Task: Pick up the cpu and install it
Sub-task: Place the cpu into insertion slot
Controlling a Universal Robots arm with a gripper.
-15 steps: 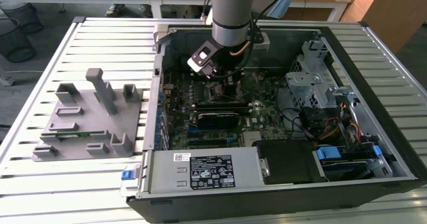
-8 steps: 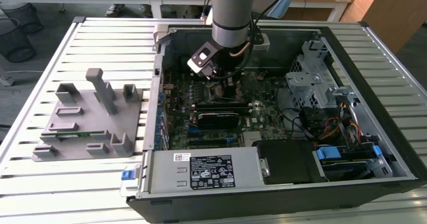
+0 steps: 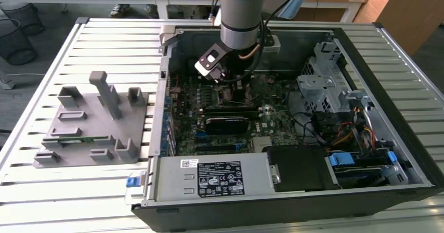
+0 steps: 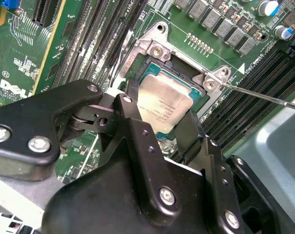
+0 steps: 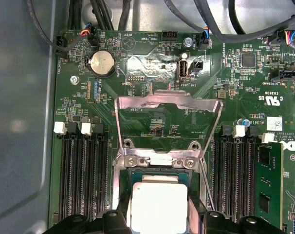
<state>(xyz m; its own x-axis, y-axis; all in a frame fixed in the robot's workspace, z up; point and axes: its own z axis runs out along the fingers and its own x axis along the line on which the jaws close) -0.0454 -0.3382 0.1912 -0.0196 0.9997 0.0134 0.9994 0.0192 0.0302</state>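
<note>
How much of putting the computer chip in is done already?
Done: the cpu is at the motherboard socket inside the case. In hand: the gripper sits right around it; whether it grips the chip is unclear. Left: the socket's metal cover stands open, so the chip isn't clamped down yet.
</note>
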